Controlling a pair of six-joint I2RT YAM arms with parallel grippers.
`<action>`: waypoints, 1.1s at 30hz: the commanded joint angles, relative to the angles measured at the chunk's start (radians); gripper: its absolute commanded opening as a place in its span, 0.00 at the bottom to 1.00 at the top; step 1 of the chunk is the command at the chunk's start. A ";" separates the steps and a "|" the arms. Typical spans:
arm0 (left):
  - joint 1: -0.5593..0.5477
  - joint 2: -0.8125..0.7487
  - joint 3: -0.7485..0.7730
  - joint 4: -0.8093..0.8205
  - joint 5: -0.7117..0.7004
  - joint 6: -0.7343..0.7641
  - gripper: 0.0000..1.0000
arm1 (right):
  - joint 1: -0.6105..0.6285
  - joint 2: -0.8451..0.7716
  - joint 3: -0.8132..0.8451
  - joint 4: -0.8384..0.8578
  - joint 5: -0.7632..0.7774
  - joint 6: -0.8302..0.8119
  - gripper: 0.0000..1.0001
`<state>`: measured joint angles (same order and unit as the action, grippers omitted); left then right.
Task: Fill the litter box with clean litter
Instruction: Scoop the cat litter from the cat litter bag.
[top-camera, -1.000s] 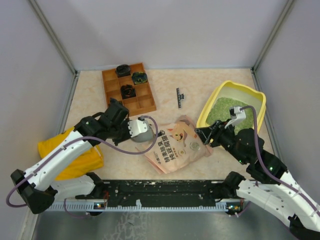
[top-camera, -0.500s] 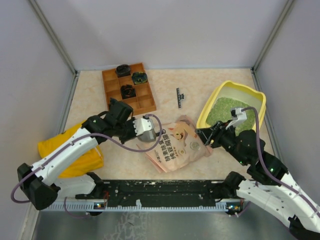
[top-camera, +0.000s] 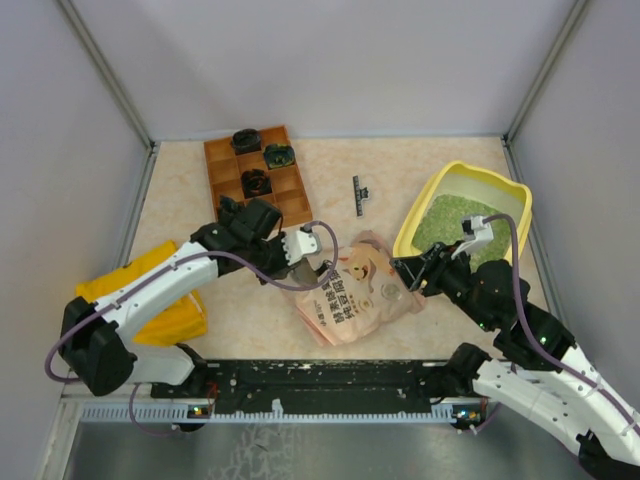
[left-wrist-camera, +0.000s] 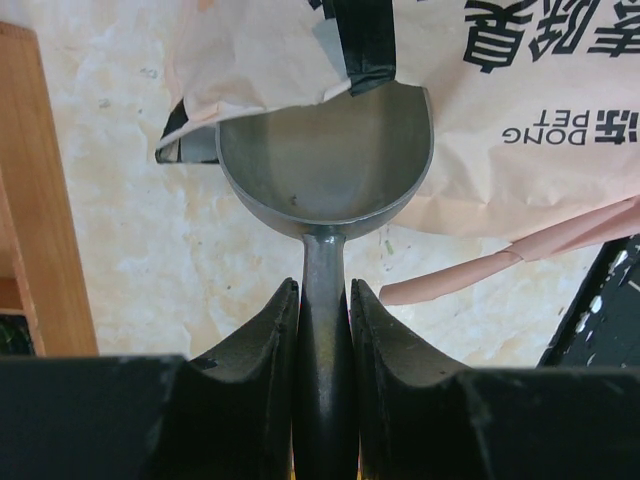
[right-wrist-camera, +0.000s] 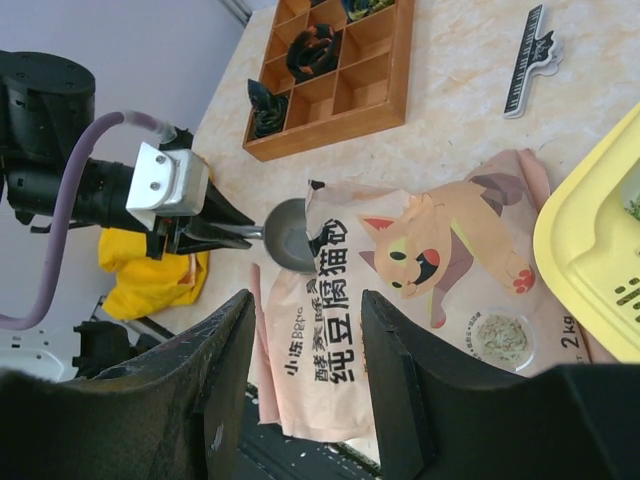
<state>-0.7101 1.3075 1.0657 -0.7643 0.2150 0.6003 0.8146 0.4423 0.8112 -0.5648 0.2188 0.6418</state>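
Observation:
The yellow litter box (top-camera: 418, 213) stands at the right, with green clean litter (top-camera: 450, 216) covering its floor. A pink pouch (top-camera: 362, 290) printed with a cartoon cat lies flat at the middle. My left gripper (left-wrist-camera: 323, 287) is shut on the handle of a grey scoop (left-wrist-camera: 325, 160). The scoop's bowl is empty, and its front rim sits under the pouch's torn open edge (left-wrist-camera: 300, 85). My right gripper (right-wrist-camera: 305, 300) hovers open above the pouch (right-wrist-camera: 420, 290), with nothing between its fingers. It is just left of the litter box (right-wrist-camera: 585, 255).
A brown wooden compartment tray (top-camera: 290, 208) holding dark objects sits at the back left. A black clip (top-camera: 359, 194) lies between it and the litter box. A yellow cloth bag (top-camera: 150, 315) lies at the near left. A black rail (top-camera: 320, 385) runs along the near edge.
My left arm has swung to the right, carrying the scoop up to the pouch's open edge. The right arm and the pouch have stayed still.

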 joint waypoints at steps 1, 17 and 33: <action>-0.005 0.035 -0.016 0.121 0.146 -0.046 0.00 | -0.006 -0.002 0.004 0.051 0.000 0.013 0.47; -0.061 0.058 -0.160 0.356 0.084 -0.150 0.00 | -0.005 0.006 0.007 0.053 -0.018 0.032 0.46; -0.109 0.129 -0.220 0.533 0.102 -0.194 0.00 | -0.006 0.022 0.010 0.056 -0.020 0.029 0.46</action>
<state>-0.8074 1.4502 0.8883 -0.3378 0.2798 0.4305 0.8146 0.4660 0.8112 -0.5617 0.2028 0.6662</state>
